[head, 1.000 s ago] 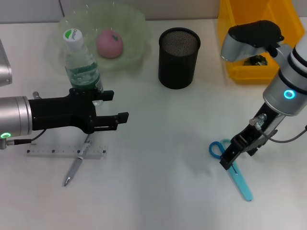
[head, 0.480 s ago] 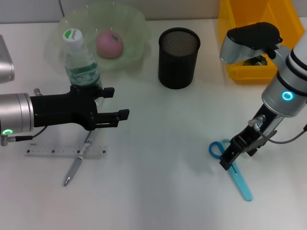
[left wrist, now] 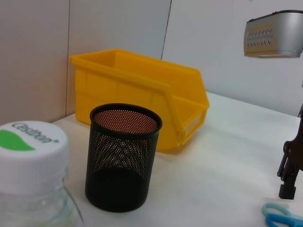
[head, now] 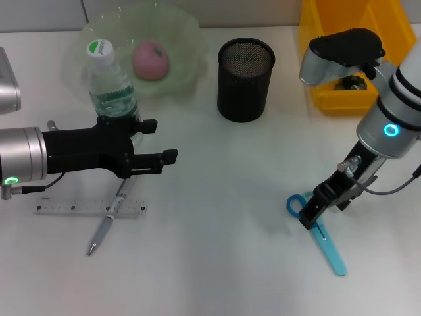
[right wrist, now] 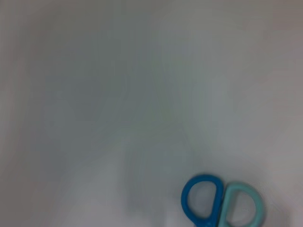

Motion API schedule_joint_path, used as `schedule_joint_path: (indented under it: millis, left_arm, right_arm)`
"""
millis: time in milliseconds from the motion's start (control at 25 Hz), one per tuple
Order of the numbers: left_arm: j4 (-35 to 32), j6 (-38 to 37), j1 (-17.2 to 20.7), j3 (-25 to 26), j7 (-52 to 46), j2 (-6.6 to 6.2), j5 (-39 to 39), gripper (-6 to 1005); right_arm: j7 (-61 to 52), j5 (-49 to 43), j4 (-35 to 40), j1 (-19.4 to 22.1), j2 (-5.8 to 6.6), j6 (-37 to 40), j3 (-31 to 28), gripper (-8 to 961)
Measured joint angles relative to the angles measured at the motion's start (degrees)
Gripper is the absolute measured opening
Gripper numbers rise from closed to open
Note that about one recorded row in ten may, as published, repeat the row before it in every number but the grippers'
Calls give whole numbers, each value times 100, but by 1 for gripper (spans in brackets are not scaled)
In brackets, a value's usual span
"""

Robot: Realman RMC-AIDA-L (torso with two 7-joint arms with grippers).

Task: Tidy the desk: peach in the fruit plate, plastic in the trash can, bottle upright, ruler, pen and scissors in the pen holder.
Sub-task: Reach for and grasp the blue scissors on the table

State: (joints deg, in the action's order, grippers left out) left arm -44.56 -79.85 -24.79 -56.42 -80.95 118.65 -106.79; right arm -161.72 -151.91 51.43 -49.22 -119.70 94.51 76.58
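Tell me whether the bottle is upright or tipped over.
Upright: the bottle stands on its base with its cap on top, beside the plate; the left claw is at it.

On the desk stood: one bottle (head: 110, 82), one peach (head: 150, 58), one fruit plate (head: 181, 33), one mesh pen holder (head: 245, 79), one yellow bin (head: 335, 99), one ruler (head: 66, 209), one pen (head: 105, 226), one pair of scissors (head: 322, 237).

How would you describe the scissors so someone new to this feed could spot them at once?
Start at the yellow bin at the desk's far right corner and come toward the robot to the right gripper. The scissors lie flat on the white desk directly under it. They are the only blue item, with one dark blue and one pale turquoise finger loop.
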Motion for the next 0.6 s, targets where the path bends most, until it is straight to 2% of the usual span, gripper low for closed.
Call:
schedule_joint_path:
  millis: [600]
  left_arm:
    - [47,7,1,0,80,0,6,776]
  right_arm:
    - [-8,145,-80,-37,0,-5,173,744]
